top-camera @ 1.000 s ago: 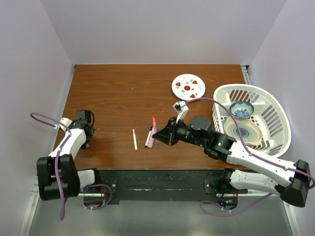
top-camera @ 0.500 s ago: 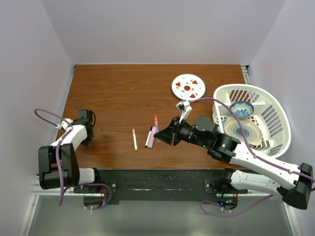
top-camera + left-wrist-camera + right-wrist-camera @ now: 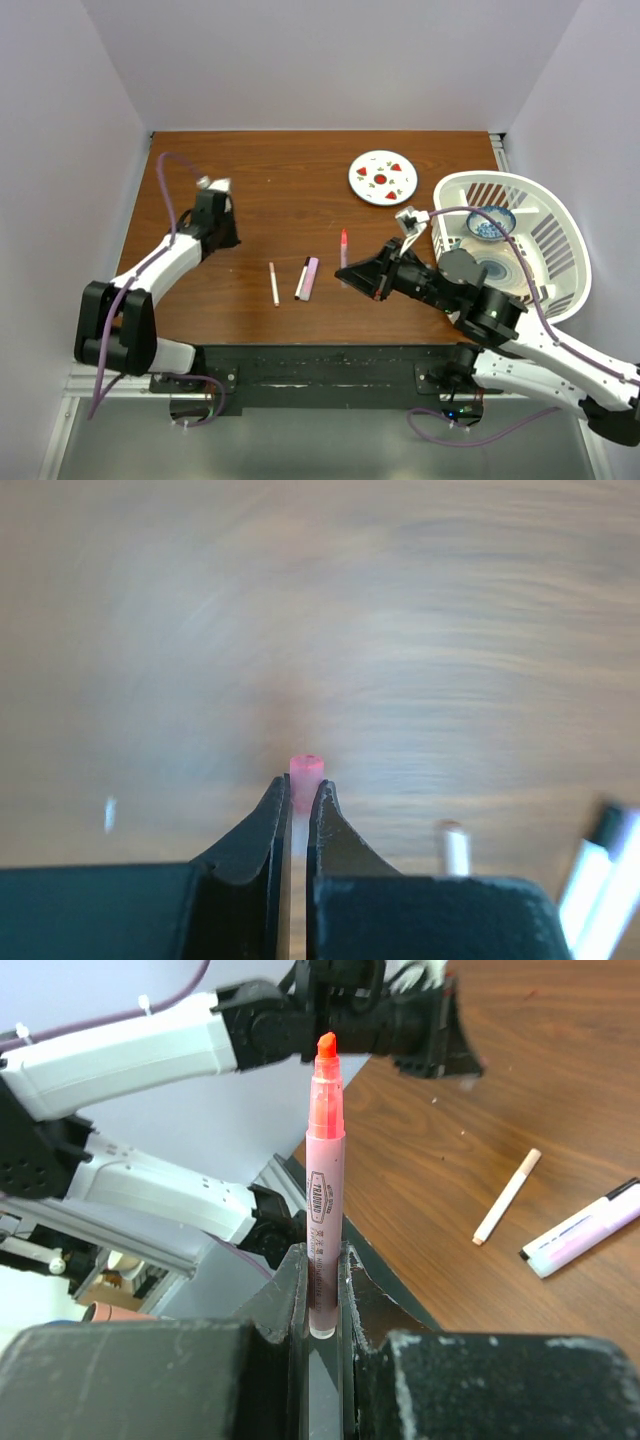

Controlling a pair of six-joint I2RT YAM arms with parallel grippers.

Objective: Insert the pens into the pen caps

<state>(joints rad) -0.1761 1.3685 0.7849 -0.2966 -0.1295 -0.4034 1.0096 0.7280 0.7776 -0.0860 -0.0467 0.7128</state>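
**Lilac-walled cell, brown table (image 3: 280, 170): one item gripped per side**

Pale lilac walls on three sides, wood-grain table below.

Over left half of table: left claw (image 3: 228, 238), pinched tight on a tiny pink cap (image 3: 306, 770). Seen from left wrist, cap end poking just past fingertips (image 3: 265, 825), blurred wood behind.

Right of centre: right claw (image 3: 352, 275), clamped on lower barrel of a pink pen (image 3: 343, 255). Pen upright, orange-red tip on top, barrel squeezed between both pads in right wrist view.

Loose on table between the claws: thin white stick (image 3: 274, 284) and, just right of it, lilac marker (image 3: 307, 278) against a white pen with dark end toward far side. Stick near the other two, not touching, roughly parallel.

Toward far right: round white plate (image 3: 382, 177) with red marks, flat on table.

At right edge: white slatted basket (image 3: 505, 178), small blue patterned bowl (image 3: 491, 222) inside, partly behind right arm's cable.
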